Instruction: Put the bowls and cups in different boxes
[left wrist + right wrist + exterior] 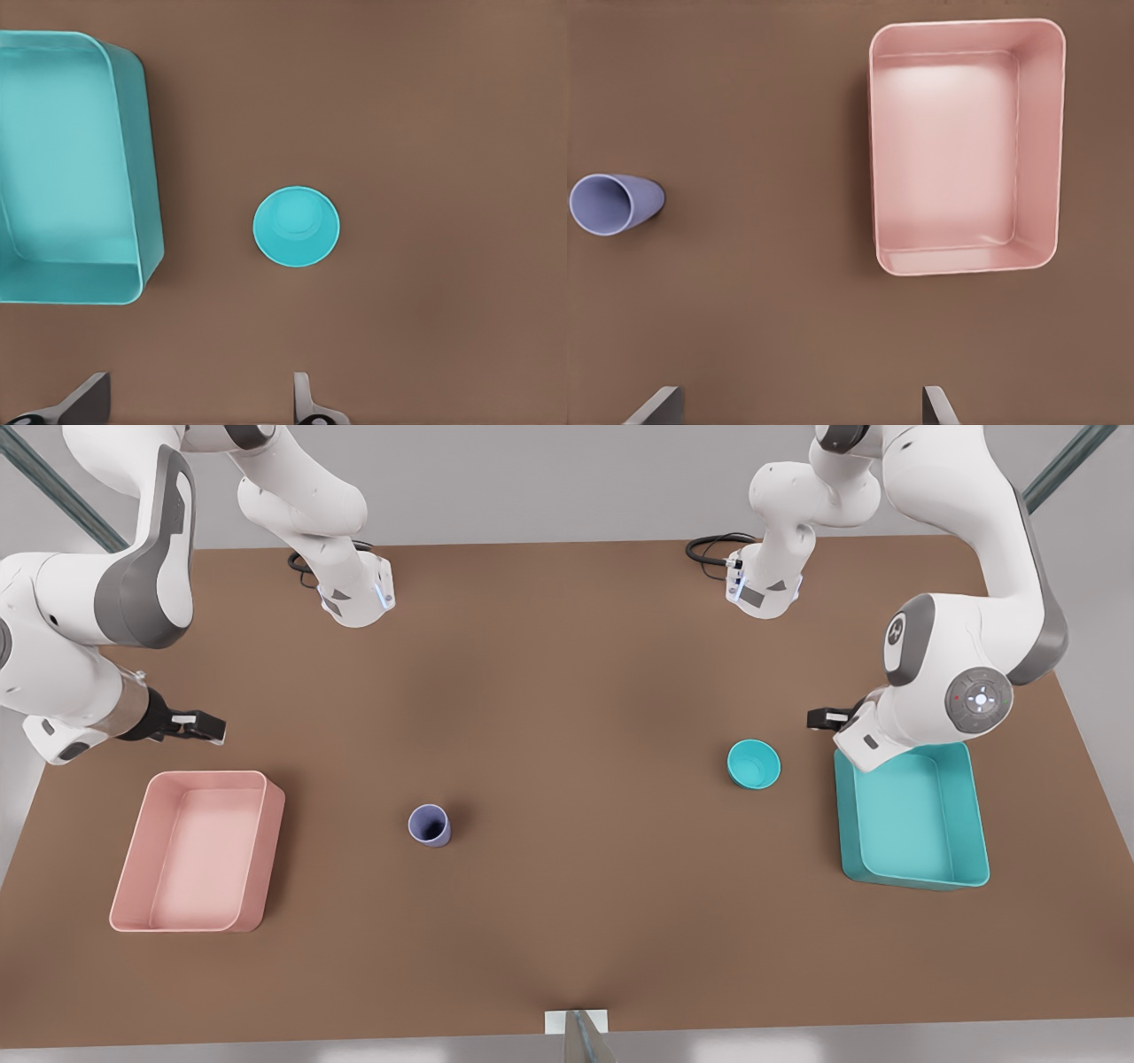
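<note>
Your left gripper (819, 718) hangs above the table (567, 691) on the front view's right, at the far end of the teal box (912, 819), with its fingers (306, 403) spread wide and nothing between them. The bowl (754, 763) sits upright on the table just beside that box, apart from it. Your right gripper (208, 729) hovers on the front view's left, beyond the pink box's (199, 850) far end, fingers (939, 409) likewise parted and empty. The cup (430, 825) stands upright near the table's middle, well apart from the pink box. Both boxes are empty.
</note>
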Tool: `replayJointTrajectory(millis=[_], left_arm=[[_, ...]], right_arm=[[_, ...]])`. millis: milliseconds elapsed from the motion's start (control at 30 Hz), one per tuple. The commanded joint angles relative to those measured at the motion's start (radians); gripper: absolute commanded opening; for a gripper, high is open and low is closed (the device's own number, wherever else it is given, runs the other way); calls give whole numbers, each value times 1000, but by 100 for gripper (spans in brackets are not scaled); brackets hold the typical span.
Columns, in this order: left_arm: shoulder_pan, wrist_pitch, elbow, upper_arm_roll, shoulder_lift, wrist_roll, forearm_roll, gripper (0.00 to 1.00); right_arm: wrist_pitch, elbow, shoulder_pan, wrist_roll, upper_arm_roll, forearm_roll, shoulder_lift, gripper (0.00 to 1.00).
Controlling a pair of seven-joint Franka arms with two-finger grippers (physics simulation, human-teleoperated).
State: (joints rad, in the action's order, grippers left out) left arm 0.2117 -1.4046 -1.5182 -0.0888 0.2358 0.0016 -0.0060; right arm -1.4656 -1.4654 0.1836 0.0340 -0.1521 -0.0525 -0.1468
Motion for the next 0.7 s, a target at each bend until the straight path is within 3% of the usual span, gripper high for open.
replayJointTrajectory(millis=[0,33,67,100,133,200,433,600,667], left_arm=[[0,-8,-2,0,-1,-3,0,100],[0,-13,-14,-3,5,-3,-18,100],[-2,-146,-123,-5,25,-3,-98,100],[-2,-329,-214,-5,86,-2,-155,100],[-3,-382,-218,-5,143,27,-218,100],[-8,-611,-392,-5,174,208,-266,100],[-52,-705,-468,-6,238,436,-279,100],[-51,-740,-507,-6,273,434,-278,99],[-51,-746,-507,-6,277,429,-282,60]], right_arm=[[-10,0,0,6,0,0,1,100],[-9,0,-1,6,0,0,0,100],[-10,0,-4,7,-1,-4,-10,100],[-30,39,-26,-2,-12,48,-77,100],[-58,102,-87,3,-15,45,-160,100],[-126,181,-196,29,-15,36,-304,100],[-458,139,-328,239,-15,-17,-501,100],[-594,-19,-320,262,-15,-3,-482,100],[-674,-124,-328,264,-17,-1,-442,100]])
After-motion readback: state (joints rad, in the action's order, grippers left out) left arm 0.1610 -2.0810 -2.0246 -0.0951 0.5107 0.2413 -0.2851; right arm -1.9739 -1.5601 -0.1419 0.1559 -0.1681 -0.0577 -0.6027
